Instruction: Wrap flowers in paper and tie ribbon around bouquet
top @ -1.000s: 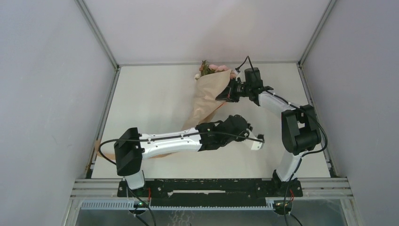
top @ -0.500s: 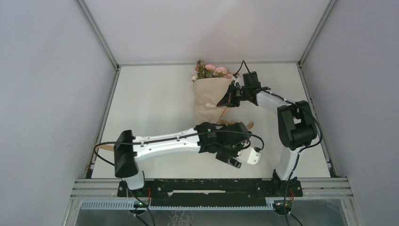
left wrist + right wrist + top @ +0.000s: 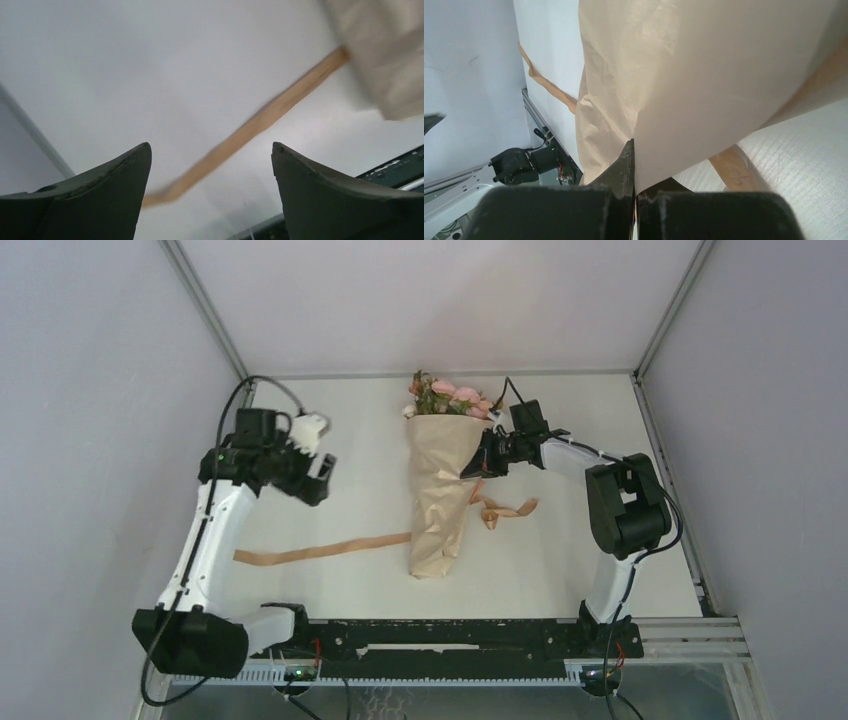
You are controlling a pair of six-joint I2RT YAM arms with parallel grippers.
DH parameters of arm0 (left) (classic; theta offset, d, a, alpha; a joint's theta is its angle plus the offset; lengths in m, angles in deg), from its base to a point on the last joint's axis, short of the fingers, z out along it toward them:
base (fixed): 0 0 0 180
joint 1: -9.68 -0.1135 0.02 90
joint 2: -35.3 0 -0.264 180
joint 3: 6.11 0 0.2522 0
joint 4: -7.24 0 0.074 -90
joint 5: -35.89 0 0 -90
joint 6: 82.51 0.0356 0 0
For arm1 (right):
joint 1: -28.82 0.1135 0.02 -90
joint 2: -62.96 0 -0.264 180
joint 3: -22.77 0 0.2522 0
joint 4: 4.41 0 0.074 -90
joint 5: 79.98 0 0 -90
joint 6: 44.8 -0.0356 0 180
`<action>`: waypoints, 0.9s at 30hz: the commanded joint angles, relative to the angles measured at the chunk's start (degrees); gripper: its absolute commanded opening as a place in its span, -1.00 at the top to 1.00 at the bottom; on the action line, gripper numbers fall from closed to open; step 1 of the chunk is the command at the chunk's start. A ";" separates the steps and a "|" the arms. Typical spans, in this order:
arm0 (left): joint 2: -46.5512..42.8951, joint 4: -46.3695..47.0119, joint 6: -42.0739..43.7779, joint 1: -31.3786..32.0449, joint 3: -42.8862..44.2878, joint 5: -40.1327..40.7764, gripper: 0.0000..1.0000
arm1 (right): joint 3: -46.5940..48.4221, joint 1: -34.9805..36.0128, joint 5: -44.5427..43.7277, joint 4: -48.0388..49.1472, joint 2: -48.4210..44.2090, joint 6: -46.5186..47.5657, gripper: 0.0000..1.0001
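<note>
Ribbon (image 3: 320, 550) lies loose under the paper (image 3: 440, 490) mid-table now your left gripper (image 3: 210, 147) has opened up and swung far left, jaws wide, while your right gripper (image 3: 476, 464) pinches the wrap's right edge, so tying's still ahead.

Top camera high behind arm bases (image 3: 600, 618), facing tabletop (image 3: 350, 460). Right wrist close on paper (image 3: 724, 75); left wrist farther. All share ribbon (image 3: 250, 127).

Even, soft light; left wrist view blurred, perhaps by motion.
</note>
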 commanded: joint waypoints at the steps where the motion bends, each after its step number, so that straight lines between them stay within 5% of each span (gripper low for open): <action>1: -4.29 5.26 0.13 -17.72 -13.95 1.88 -0.79 | 0.05 1.14 0.01 0.39 -0.57 2.36 1.00; 4: -6.60 10.39 17.79 -27.78 -22.89 4.18 -0.68 | 0.05 1.26 -0.24 0.01 -0.40 2.80 1.00; 7: -7.61 2.62 44.74 -34.91 -28.61 0.93 -0.85 | 0.05 1.32 -0.53 -0.55 -0.37 3.33 1.00; 10: -6.64 5.09 58.88 -39.70 -33.54 6.00 -0.98 | 0.05 1.44 -1.07 -0.98 -0.47 3.66 1.00; 14: 0.91 14.72 63.18 -40.96 -35.79 17.11 -0.99 | 0.05 1.54 -1.19 -0.85 -0.40 3.39 1.00; 20: 9.74 21.27 63.63 -39.27 -37.30 18.42 -0.96 | 0.07 1.58 -1.39 -0.84 0.43 3.40 1.00; 27: 14.34 26.13 62.89 -33.39 -39.64 18.03 -0.50 | 0.05 1.58 -1.69 -1.28 0.67 3.88 1.00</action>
